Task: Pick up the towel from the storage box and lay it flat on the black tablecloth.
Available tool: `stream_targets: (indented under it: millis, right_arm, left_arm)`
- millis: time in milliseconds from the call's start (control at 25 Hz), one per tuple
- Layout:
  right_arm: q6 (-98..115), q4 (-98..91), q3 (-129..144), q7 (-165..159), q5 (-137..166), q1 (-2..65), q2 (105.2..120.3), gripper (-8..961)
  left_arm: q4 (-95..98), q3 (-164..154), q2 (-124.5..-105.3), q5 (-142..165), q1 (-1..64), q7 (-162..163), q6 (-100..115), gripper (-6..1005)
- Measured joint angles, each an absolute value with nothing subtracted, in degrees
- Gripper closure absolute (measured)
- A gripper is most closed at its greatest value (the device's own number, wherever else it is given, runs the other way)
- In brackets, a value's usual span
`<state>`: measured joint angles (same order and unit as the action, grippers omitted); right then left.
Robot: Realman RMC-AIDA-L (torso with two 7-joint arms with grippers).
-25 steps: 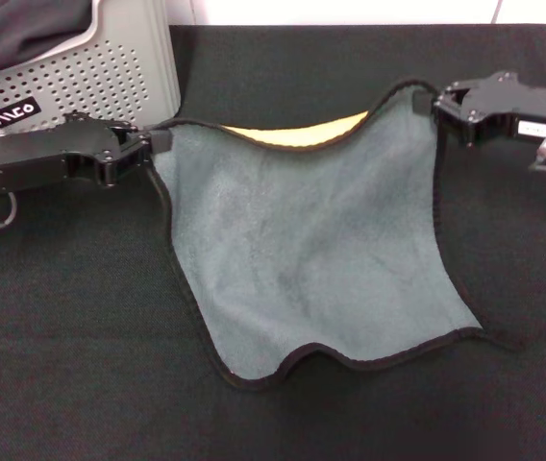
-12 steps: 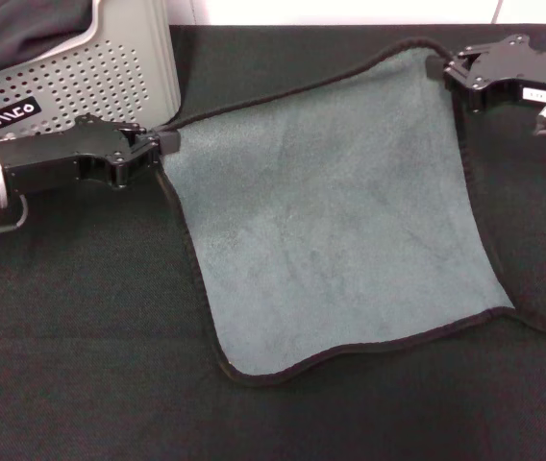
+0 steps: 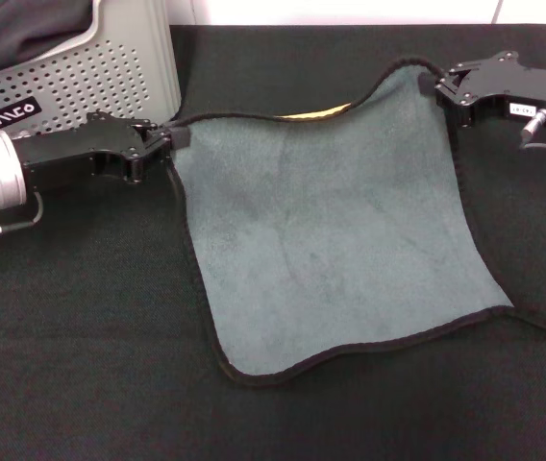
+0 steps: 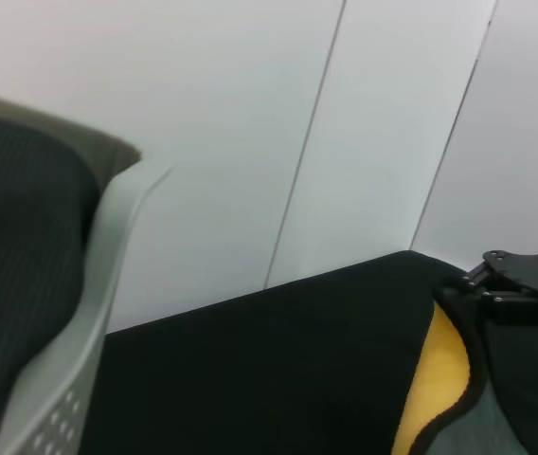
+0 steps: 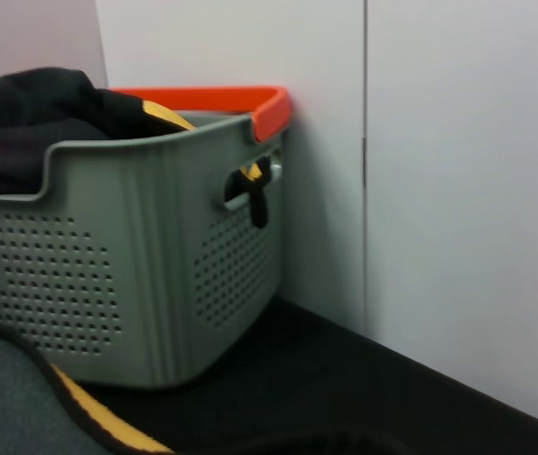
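Towel grey-green side up, black-edged

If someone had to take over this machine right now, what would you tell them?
Left hand: shut on the towel's far corner beside the storage box.
Right hand: shut on the opposite far corner, held a little higher.
Towel: out of the box, grey-green face up, near part lying on the black tablecloth. The far edge sags between the hands, showing a sliver of yellow.
Box: far left of the table, dark fabric inside.
Done: towel taken out and spread.
Left: lower the far edge flat, open both hands, draw them away.
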<state>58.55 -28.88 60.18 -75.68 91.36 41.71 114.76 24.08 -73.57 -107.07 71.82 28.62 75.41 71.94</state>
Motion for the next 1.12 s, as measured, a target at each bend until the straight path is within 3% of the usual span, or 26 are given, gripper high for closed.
stream_targets:
  millis: [280,640,880,1120]
  right_arm:
    - [56.12,-29.91,59.54,-75.47,90.69,40.53,115.3,764]
    - [58.27,-34.62,59.4,-75.46,87.95,35.88,115.59,586]
    - [81.89,-37.69,59.42,-70.9,83.9,28.49,115.4,348]
    - [98.92,-37.42,61.89,-68.71,84.0,24.4,115.89,345]
  left_arm:
    - [24.08,-73.47,-107.83,71.82,28.18,75.42,68.94,963]
    - [24.82,-72.98,-107.72,71.29,26.73,75.27,71.24,660]
    - [26.82,-72.04,-107.81,71.71,22.99,64.9,92.58,604]
    - [26.3,-70.47,-108.46,71.52,20.12,58.76,107.46,559]
